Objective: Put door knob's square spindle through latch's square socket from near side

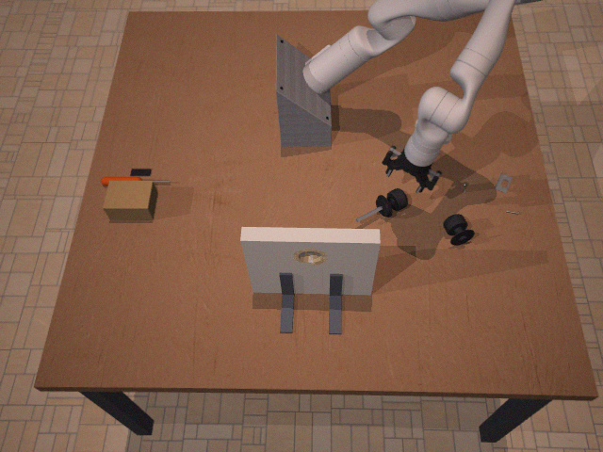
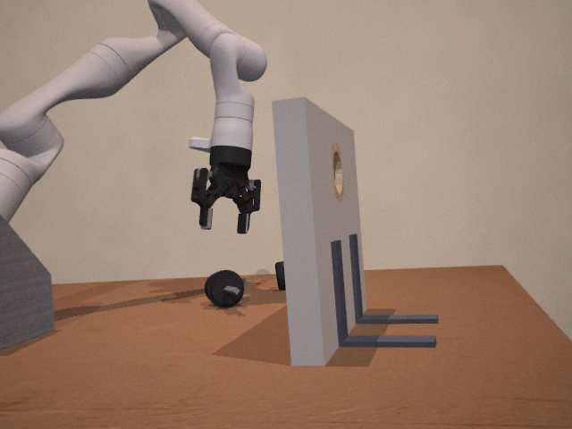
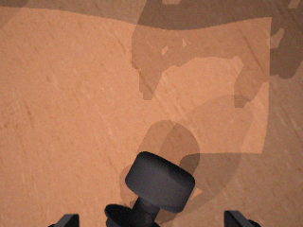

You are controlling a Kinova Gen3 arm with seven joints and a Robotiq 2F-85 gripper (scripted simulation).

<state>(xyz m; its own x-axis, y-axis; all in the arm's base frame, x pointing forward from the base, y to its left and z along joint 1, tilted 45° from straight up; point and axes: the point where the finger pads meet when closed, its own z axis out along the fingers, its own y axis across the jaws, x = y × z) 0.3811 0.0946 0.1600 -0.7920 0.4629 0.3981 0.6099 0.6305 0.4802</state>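
The black door knob with its grey square spindle (image 1: pixel 389 201) (image 2: pixel 224 288) (image 3: pixel 158 182) lies on its side on the table, behind the door panel, with the spindle pointing towards the panel's right end. The white door panel (image 1: pixel 272 272) (image 2: pixel 305 231) stands upright on two dark brackets (image 1: pixel 286 311) (image 2: pixel 388 340). Its round brass-rimmed latch hole (image 1: pixel 310 256) (image 2: pixel 337 172) is near the top. My gripper (image 1: pixel 405 181) (image 2: pixel 223 226) is open and empty. It hangs well above the table, just behind and over the knob. In the wrist view only the fingertips show at the bottom edge.
A second black knob (image 1: pixel 457 228) (image 2: pixel 279 275) lies to the right, partly hidden by the panel in the exterior view. A metal strike plate (image 1: pixel 500 182) and small screws (image 1: pixel 512 212) lie far right. The grey arm base (image 1: pixel 301 106), a wooden box (image 1: pixel 128 200) and an orange screwdriver (image 1: pixel 119 180) are farther off.
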